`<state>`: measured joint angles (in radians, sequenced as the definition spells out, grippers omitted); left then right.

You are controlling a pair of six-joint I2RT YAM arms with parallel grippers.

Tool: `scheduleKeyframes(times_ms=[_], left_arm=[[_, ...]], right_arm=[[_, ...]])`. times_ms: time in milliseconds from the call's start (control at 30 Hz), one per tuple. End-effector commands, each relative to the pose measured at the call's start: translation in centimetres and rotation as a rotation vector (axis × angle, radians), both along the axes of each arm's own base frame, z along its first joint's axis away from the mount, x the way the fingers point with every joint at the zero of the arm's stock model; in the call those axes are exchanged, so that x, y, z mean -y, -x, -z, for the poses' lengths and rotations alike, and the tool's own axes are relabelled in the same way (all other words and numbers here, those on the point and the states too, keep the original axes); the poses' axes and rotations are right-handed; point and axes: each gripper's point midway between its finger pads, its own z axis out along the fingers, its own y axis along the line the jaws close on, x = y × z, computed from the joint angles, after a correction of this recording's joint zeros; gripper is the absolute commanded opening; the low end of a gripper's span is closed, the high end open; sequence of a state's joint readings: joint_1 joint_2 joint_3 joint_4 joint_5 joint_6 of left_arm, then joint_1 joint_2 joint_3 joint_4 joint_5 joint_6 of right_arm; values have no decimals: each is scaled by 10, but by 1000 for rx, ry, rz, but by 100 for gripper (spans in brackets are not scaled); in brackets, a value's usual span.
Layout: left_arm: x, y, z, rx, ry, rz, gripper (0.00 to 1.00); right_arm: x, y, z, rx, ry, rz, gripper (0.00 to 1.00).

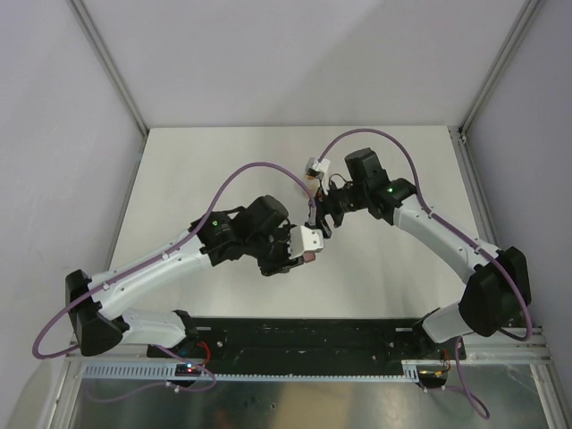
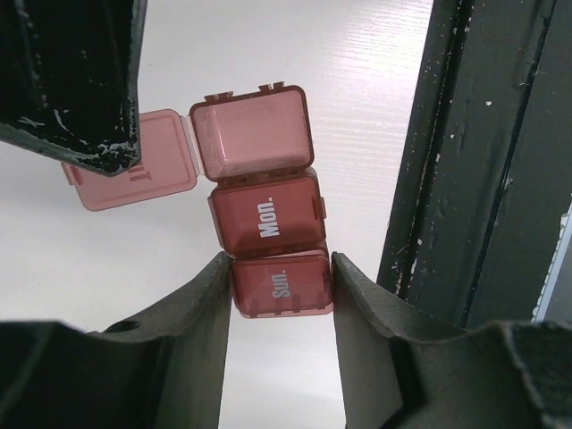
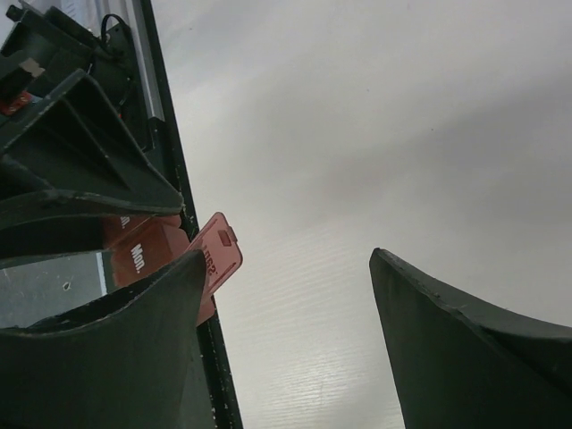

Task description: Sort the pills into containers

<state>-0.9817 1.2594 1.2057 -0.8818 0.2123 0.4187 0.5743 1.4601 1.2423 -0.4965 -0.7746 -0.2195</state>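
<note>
Gripping the Sun. end of the containers [image 2: 264,201] with the left fingers [image 2: 192,344], held it over the table [image 1: 223,161]; showed the Mon. compartment [image 2: 268,223] shut, the end compartment [image 2: 253,134] beyond it open, lid [image 2: 134,165] flipped sideways; spread the right fingers [image 3: 116,357] wide, empty, just beside that lid.

Matte white tabletop [image 1: 223,170], faintly ribbed

containers [image 2: 266,219]: 3 | open lid [image 2: 134,161]: 1 | arms [image 1: 152,259]: 2 | left tool [image 2: 279,264] + right tool [image 3: 288,259]: 2
</note>
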Motion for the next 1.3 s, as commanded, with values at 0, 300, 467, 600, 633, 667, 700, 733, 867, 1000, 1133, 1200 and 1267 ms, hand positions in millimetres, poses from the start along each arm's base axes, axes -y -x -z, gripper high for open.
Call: scheduleKeyframes(times_ms=[0, 300, 467, 600, 633, 667, 700, 733, 867, 1000, 1133, 1200, 1267], left_arm=[[3, 1, -12, 37, 46, 18, 0], [-4, -9, -1, 55, -1, -19, 0], [-11, -26, 8, 44, -16, -76, 0], [-17, -44, 16, 49, -31, -135, 0], [-18, -49, 20, 50, -38, -148, 0], [-20, -54, 25, 48, -48, -166, 0], [-22, -60, 29, 49, -56, -184, 0], [-22, -64, 35, 46, -64, -198, 0], [-24, -81, 59, 38, -97, -246, 0], [-19, -91, 83, 19, -119, -271, 2], [-14, -101, 106, 1, -146, -310, 8], [-12, -104, 115, -10, -157, -322, 12], [-10, -106, 123, -18, -164, -332, 17]], right_arm=[[-5, -19, -15, 53, -19, 45, 79], [4, -23, -35, 80, -60, 63, 81], [20, -32, -57, 128, -83, 113, 84], [33, -47, -67, 188, -75, 179, 86], [36, -53, -69, 204, -73, 199, 86], [40, -59, -69, 218, -65, 226, 87], [43, -66, -69, 231, -59, 253, 87], [46, -74, -69, 240, -49, 289, 87], [62, -106, -64, 264, -21, 426, 87], [70, -129, -55, 274, 0, 499, 87], [71, -150, -44, 282, 22, 543, 87], [70, -161, -37, 280, 34, 564, 87], [69, -171, -29, 271, 46, 582, 87]])
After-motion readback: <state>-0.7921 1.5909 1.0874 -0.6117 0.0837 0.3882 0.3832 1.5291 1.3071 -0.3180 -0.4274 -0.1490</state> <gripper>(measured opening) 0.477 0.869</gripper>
